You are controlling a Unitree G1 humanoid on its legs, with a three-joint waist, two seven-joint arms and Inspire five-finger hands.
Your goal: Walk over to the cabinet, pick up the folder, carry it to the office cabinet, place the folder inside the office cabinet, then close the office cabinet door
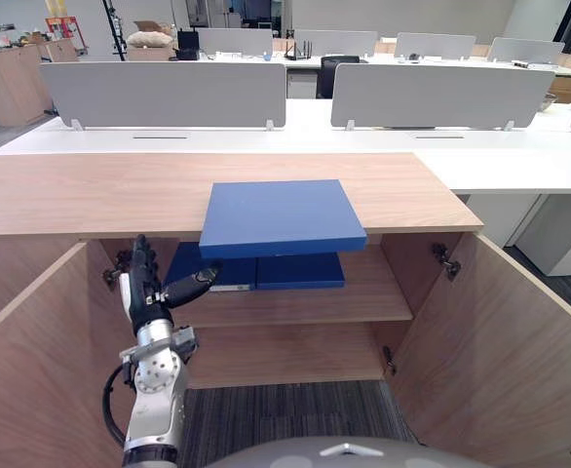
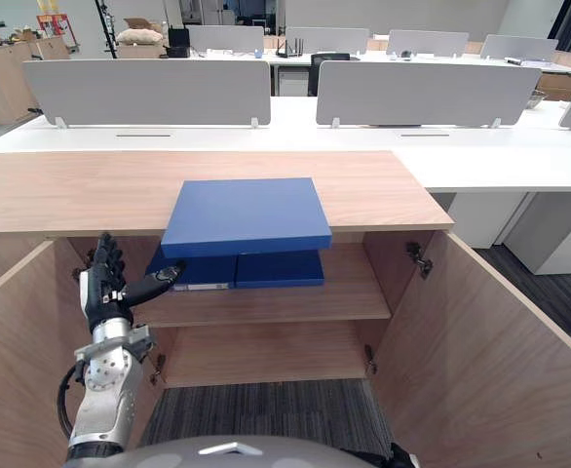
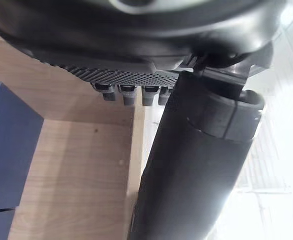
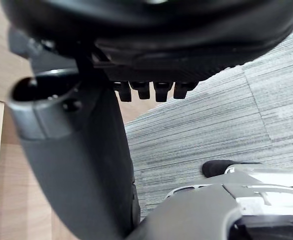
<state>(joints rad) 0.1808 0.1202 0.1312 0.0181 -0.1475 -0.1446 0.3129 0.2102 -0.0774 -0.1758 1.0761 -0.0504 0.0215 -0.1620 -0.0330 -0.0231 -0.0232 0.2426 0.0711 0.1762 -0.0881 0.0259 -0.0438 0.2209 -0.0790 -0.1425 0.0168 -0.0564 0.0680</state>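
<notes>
Left eye view is showing the blue folder (image 1: 281,216) lying flat on the cabinet (image 1: 91,195), on its wooden top, with the folder's near edge overhanging the cabinet's open front. Two more blue folders (image 1: 300,270) are lying flat on the upper shelf (image 1: 373,297) inside the cabinet, directly beneath the overhang. Both cabinet doors, the left door (image 1: 32,370) and the right door (image 1: 505,351), are standing wide open.

The left hand (image 1: 145,291) is hovering before the cabinet's open front, left of the shelved folders. Its fingers are pointing forward, about level, pressed together, and its thumb is reaching sideways toward the shelved folders; it is grasping nothing. The right hand (image 4: 151,30) is hanging over grey carpet (image 4: 211,125) beside the cabinet, fingers side by side and holding nothing.

White desks with grey dividers (image 1: 164,93) are standing behind the cabinet.
</notes>
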